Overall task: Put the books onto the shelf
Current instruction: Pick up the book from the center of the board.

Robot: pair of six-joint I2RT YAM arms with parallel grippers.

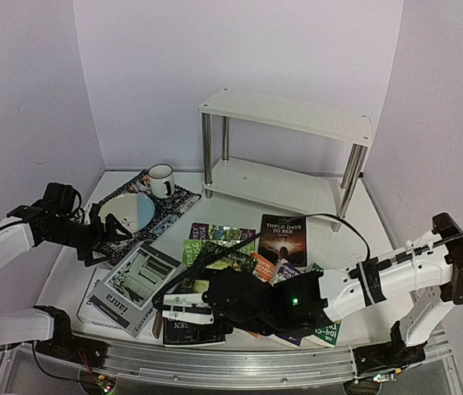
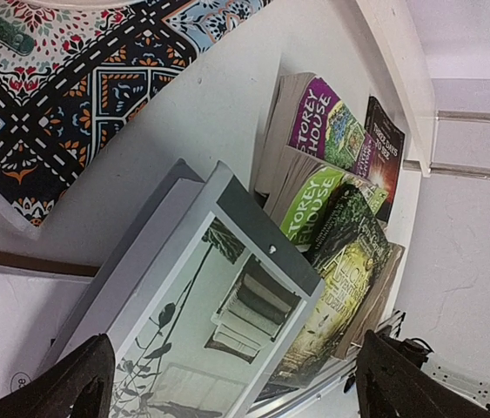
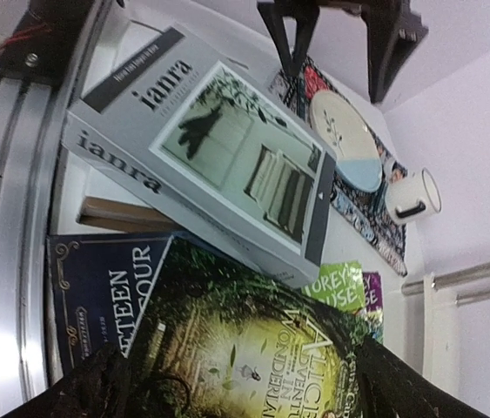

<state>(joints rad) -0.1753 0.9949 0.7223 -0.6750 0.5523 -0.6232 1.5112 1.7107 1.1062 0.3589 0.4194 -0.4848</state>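
The books lie in a loose pile on the table. A grey "ianra" book (image 1: pixel 136 276) (image 2: pixel 218 313) (image 3: pixel 218 148) rests on a white one (image 1: pixel 98 310). Beside it are a purple book (image 2: pixel 323 122), a bright green one (image 2: pixel 314 209), a dark-green Alice book (image 2: pixel 349 279) (image 3: pixel 245 348), a black one (image 1: pixel 283 239) and a dark-blue one (image 3: pixel 97 296). My left gripper (image 1: pixel 109 234) (image 2: pixel 236 387) hangs open over the grey book's far corner. Above the Alice book my right gripper (image 1: pixel 183 309) (image 3: pixel 245 392) stands open. The white two-tier shelf (image 1: pixel 284 115) stands at the back right, nothing on it.
A dark patterned placemat (image 1: pixel 173 206) (image 2: pixel 44 104) at the back left carries a plate (image 1: pixel 132 212) (image 3: pixel 345 139) and a white mug (image 1: pixel 161 179) (image 3: pixel 414 196). A metal rail (image 1: pixel 239 362) runs along the near table edge. Walls close in on three sides.
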